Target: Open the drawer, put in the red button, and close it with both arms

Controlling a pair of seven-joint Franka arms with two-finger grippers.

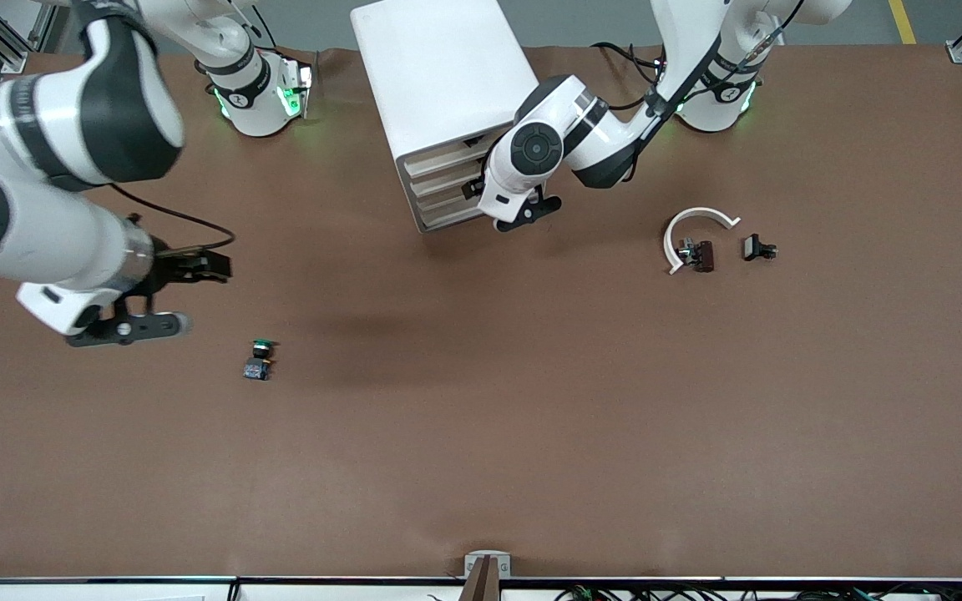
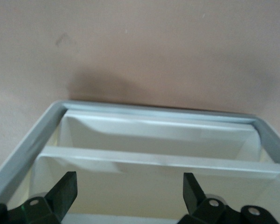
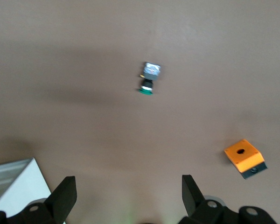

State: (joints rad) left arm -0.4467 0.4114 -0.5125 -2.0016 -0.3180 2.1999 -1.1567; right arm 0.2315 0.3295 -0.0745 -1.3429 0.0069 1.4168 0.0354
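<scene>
The white drawer cabinet stands at the robots' side of the table, and its drawers look shut. My left gripper is at the drawer fronts, mostly hidden by its wrist. In the left wrist view it is open and empty, its fingers astride a drawer front. A small dark reddish piece, seemingly the red button, lies toward the left arm's end. My right gripper is open and empty above the table toward the right arm's end; its own view shows bare table between the fingers.
A green-capped button lies near the right gripper, nearer the front camera. A white curved piece lies against the reddish piece, with a small black part beside them. An orange box shows only in the right wrist view.
</scene>
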